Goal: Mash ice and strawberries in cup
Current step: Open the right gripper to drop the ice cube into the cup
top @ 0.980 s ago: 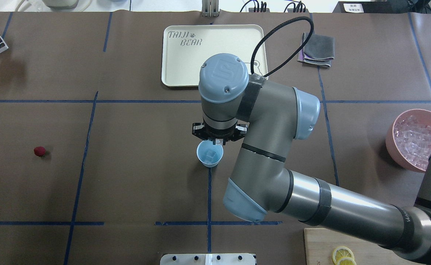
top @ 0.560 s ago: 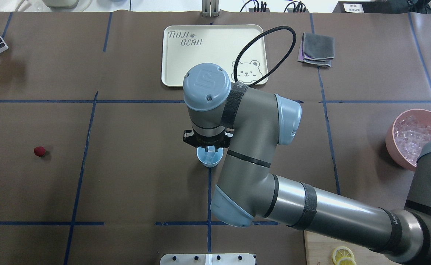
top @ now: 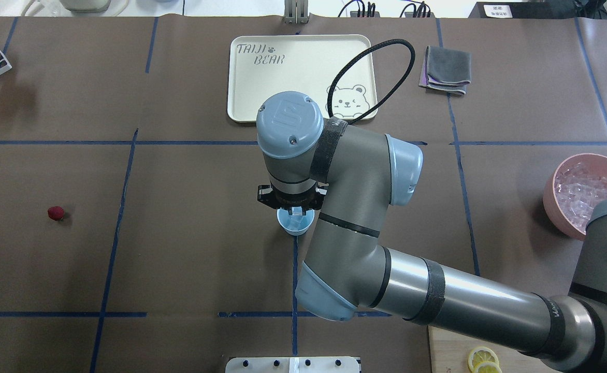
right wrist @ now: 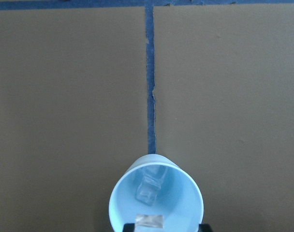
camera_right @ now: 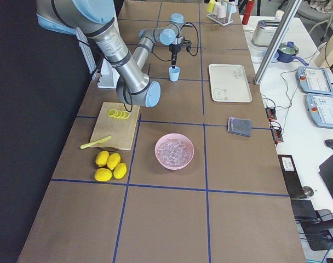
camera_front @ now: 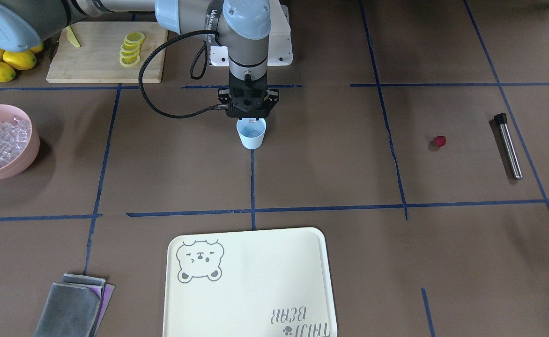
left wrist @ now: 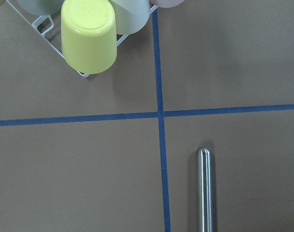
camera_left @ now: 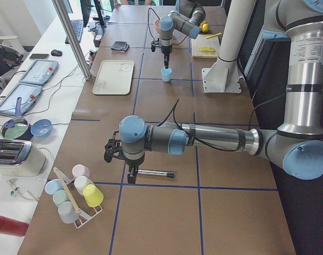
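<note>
Cup [right wrist: 156, 203], pale blue, upright, holds one ice cube [right wrist: 148, 189]; right tool [right wrist: 150, 222] is letting go of another above it. Left tool is empty; whether it is open or closed cannot be told.

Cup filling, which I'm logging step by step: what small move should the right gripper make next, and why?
Probably keep opening the right gripper: it seems to be letting go of an ice cube just over the cup, where another cube already lies, so release should drop it in.

You see a brown surface [top: 189, 259] gridded with blue tape lines [top: 127, 171]; beside it runs your white bench [camera_left: 39, 106], evenly lit, with a silver post [camera_left: 71, 37] standing at its edge.
</note>
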Motion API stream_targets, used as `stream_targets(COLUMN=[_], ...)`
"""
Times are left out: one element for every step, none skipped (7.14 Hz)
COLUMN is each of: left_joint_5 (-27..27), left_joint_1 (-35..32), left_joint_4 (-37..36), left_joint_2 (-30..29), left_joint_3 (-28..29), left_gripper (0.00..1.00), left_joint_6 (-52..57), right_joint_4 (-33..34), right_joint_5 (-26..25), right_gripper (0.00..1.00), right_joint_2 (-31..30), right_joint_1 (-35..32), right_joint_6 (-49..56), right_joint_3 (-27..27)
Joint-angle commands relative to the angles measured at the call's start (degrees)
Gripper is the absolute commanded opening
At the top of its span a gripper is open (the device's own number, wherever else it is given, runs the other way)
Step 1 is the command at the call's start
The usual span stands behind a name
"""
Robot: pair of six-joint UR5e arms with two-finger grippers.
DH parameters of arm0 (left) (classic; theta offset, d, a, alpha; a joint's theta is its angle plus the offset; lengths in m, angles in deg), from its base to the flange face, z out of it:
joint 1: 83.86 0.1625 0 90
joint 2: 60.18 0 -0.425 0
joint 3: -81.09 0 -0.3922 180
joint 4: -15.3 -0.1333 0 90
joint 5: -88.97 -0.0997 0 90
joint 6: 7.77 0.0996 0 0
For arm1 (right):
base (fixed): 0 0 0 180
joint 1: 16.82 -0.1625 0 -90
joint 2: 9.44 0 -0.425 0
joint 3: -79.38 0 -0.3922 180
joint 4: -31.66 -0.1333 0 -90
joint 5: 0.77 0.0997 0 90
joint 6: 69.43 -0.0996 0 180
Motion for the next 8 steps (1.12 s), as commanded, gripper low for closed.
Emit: stream_targets(left_joint_5=[0.0, 0.0, 0.0, 0.0, 0.0, -0.26, -2.0, -2.11], left_joint_1=[0.0, 0.0, 0.0, 0.0, 0.0, 0.0, 0.26, 0.87], left_joint_4=[0.0, 0.0, 0.0, 0.0, 0.0, 0.09, 0.26, 0.18], left_joint_2=[0.03, 0.12, 0.12, 0.12, 0.12, -0.14, -0.32, -0.58], left_joint_3=[-0.09, -0.18, -0.18, -0.27, -0.27, -0.62, -1.31, -4.72], left_gripper=[1.0, 1.0, 1.0, 1.0, 1.0, 1.0, 1.0, 1.0], left_joint_6=[0.0, 0.0, 0.0, -0.09, -0.09, -0.09, -1.31, -2.89], right_joint_4=[0.0, 0.0, 0.0, 0.0, 0.0, 0.17, 0.44, 0.53], right_joint_5=[0.0, 0.0, -0.08, -0.09, 0.0, 0.0, 0.26, 0.79], right_gripper=[0.98, 0.98, 0.98, 0.98, 0.99, 0.99, 0.99, 0.99], right_joint_2=[0.04, 0.04, 0.04, 0.04, -0.05, -0.14, -0.57, -1.62], right_joint_1=[0.0, -0.08, -0.08, -0.08, -0.61, -2.0, -4.1, -6.91], right_joint_6=[0.0, 0.0, 0.0, 0.0, 0.09, 0.09, 0.18, 0.96], right_joint_3=[-0.01, 0.08, 0.26, 0.26, 0.61, 2.09, 3.93, 4.91])
